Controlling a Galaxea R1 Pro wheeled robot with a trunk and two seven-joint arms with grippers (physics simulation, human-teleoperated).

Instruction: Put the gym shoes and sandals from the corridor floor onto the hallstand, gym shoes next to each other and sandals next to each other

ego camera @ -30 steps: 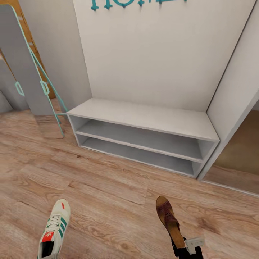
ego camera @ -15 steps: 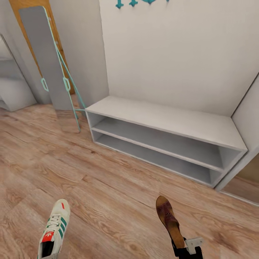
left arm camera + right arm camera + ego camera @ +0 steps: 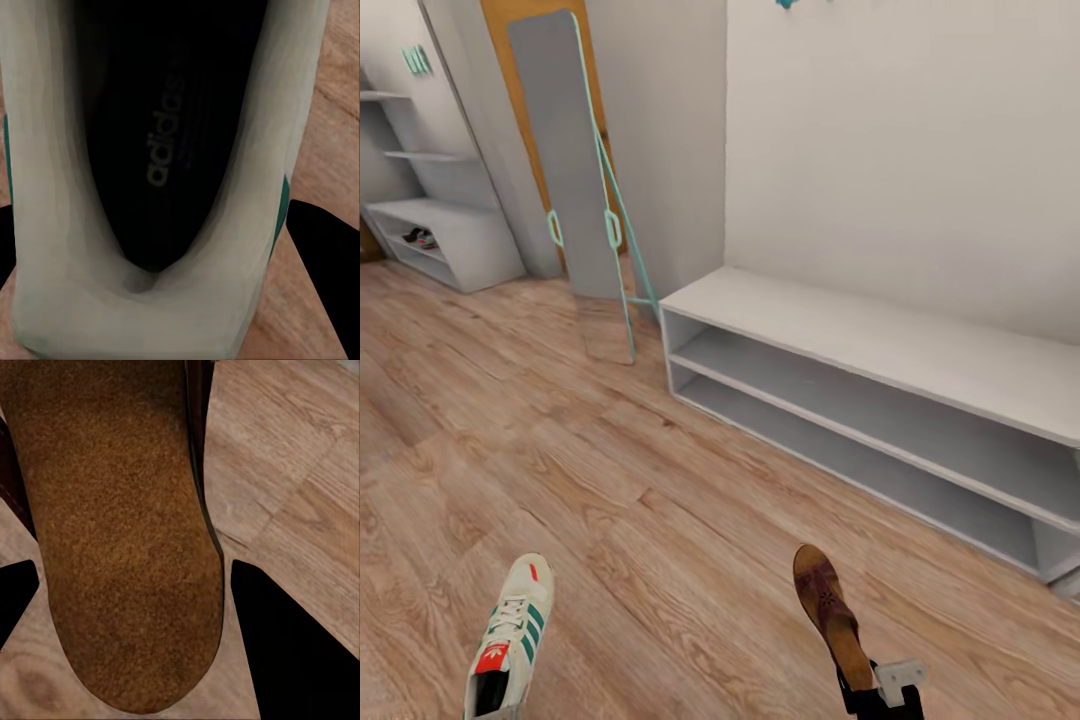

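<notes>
- One gym shoe [image 3: 508, 640] is showing in the head view, carried out ahead of the left gripper with its toe pointing away; its heel is running off the picture's lower edge, where the holding claw is cut off.
- In the left wrist view the left gripper [image 3: 161, 300] is pinching that sneaker [image 3: 161, 180] at the heel: two black fingers [image 3: 322, 262] are sitting spread to either side of the cream collar, touching it, with the dark insole lying beyond them.
- One sandal [image 3: 832, 615] is projecting forward from the right gripper [image 3: 880, 690], tan insole up, brown strap at the far end.
- In the right wrist view the right claw [image 3: 135, 645] is gripping the sandal's heel [image 3: 120, 532], a black finger [image 3: 292, 637] lying on each side.
- Far ahead of the left gripper, one grey hallstand [image 3: 450, 240] is standing; something small on its lower shelf is too tiny to identify.
- One leaning grey mirror board [image 3: 565, 150] is standing further right.
- Ahead of the right gripper, one like two-shelf bench [image 3: 880, 380] is standing, cut off at the right edge.
- Wood-plank corridor floor [image 3: 610, 480] is lying below both held shoes.
</notes>
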